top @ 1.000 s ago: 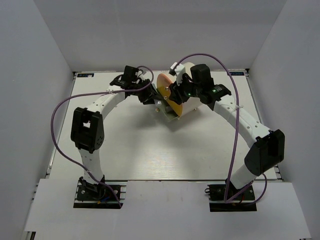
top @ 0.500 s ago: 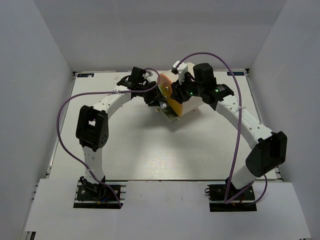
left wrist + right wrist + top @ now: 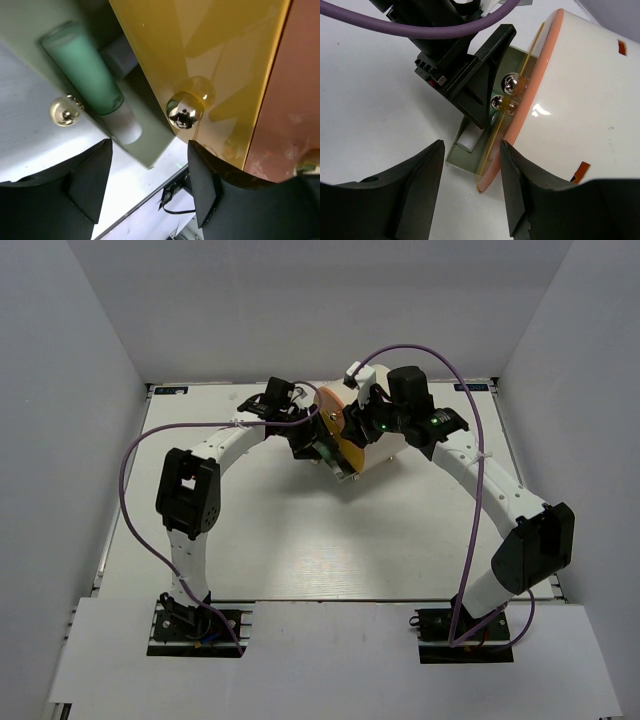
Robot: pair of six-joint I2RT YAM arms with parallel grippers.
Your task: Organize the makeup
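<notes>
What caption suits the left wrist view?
Open left gripper facing a mint green tube lying in a pale green tray, beside an amber panel.

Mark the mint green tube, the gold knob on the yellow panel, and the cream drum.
mint green tube [image 3: 82,70]: left wrist view, middle of its body.
gold knob [image 3: 184,110]: left wrist view, centre of the ball.
cream drum [image 3: 580,95]: right wrist view, its pale side wall.

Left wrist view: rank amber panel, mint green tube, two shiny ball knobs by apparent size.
1. amber panel
2. mint green tube
3. centre ball knob and left ball knob: near alike; nearness makes ranking unsure.
</notes>
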